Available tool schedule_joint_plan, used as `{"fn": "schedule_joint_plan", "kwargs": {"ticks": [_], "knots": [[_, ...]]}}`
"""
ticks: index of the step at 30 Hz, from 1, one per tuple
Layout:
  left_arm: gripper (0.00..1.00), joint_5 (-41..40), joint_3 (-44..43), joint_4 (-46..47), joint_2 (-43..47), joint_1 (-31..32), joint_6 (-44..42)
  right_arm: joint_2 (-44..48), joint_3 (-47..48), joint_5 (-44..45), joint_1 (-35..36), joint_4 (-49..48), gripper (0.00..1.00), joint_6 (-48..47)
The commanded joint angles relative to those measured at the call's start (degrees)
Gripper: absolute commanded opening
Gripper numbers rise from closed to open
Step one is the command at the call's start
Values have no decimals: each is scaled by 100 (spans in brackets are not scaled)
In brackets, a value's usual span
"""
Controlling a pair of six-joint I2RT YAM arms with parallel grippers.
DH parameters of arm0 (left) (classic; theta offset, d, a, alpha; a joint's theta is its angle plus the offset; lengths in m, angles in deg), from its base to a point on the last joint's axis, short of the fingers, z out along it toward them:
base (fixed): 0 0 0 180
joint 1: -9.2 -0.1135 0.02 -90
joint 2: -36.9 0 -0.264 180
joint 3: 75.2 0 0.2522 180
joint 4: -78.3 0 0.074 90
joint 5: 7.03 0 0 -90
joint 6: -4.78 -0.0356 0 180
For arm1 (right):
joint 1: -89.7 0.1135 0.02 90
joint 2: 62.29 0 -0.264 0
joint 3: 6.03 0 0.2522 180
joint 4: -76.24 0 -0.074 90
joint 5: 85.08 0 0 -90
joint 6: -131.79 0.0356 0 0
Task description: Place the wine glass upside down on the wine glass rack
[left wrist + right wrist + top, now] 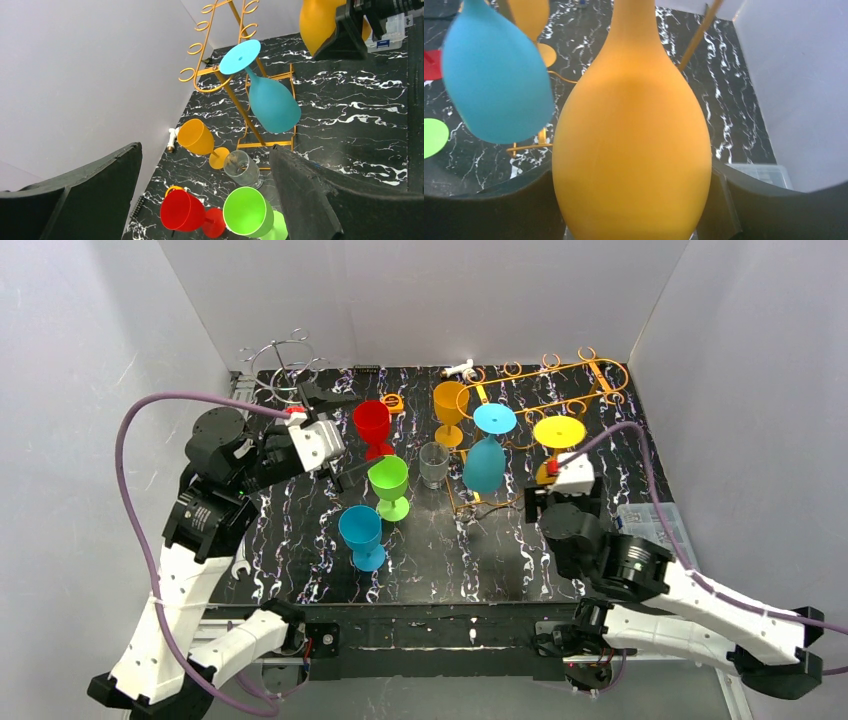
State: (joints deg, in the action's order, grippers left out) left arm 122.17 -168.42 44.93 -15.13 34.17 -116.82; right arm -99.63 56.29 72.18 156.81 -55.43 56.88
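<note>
Teal glass hangs bowl-down on the rack upper right, right gripper clasps the inverted yellow glass beside it, not yet seated, left gripper spread empty, upright glasses waiting centre-left.

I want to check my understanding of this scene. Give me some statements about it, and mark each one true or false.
1. The teal plastic wine glass hangs upside down on the gold wire rack. True.
2. The left gripper holds the red plastic wine glass. False: its jaws are open and empty.
3. The right gripper has its fingers on either side of the yellow plastic wine glass. True.
4. The green plastic wine glass lies on its side. False: it stands upright.
</note>
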Motion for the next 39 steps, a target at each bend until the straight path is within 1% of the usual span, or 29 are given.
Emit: {"fn": "schedule_joint_plan", "kwargs": {"ticks": [1, 2, 4, 5, 7, 9, 10, 12, 16, 17, 20, 22, 26, 28, 31, 34, 39], "knots": [[98, -50, 35, 160, -42, -9, 33, 114, -202, -3, -481, -1890, 46, -939], [98, -65, 29, 187, -67, -5, 39, -15, -199, -310, -763, -1906, 45, -948], [98, -68, 36, 238, -106, -11, 74, -532, 53, -999, -1441, -1574, 44, -645], [98, -70, 41, 259, -125, -10, 104, -823, 167, -1438, -2056, -1497, 44, -544], [98, -61, 28, 250, -147, -10, 139, -880, 242, -2277, -3017, -1616, 43, -396], [98, -53, 42, 216, -101, -10, 112, -716, 89, -3072, -3682, -1954, 43, -495], [98, -53, 50, 187, -81, -5, 63, -705, 60, -3356, -3890, -1936, 42, -516], [98, -70, 61, 142, -46, -9, -35, -741, 13, -3622, -4134, -1881, 41, -518], [98, -99, 34, 68, -53, -10, -75, -604, -340, -4085, -4609, -2263, 40, -418], [98, -93, 47, 68, -45, -10, -69, -599, -399, -4278, -4725, -2316, 42, -400], [98, -80, 166, 113, 5, -10, -92, -488, -608, -4831, -5089, -2469, 51, -452], [98, -84, 217, 141, 32, -10, -127, -368, -761, -5135, -5360, -2593, 54, -471], [98, -119, 302, 197, 67, -10, -173, -349, -873, -5946, -5970, -2765, 49, -567], [98, -128, 360, 225, 83, -10, -185, -445, -834, -6370, -6309, -2882, 48, -555], [98, -120, 454, 266, 117, -9, -215, -576, -697, -6867, -6628, -2969, 48, -610], [98, -123, 549, 371, 139, -9, -220, -737, -540, -7229, -6820, -2999, 47, -795], [98, -100, 542, 460, 92, -10, -181, -980, -356, -7378, -6825, -3039, 46, -981]]}}
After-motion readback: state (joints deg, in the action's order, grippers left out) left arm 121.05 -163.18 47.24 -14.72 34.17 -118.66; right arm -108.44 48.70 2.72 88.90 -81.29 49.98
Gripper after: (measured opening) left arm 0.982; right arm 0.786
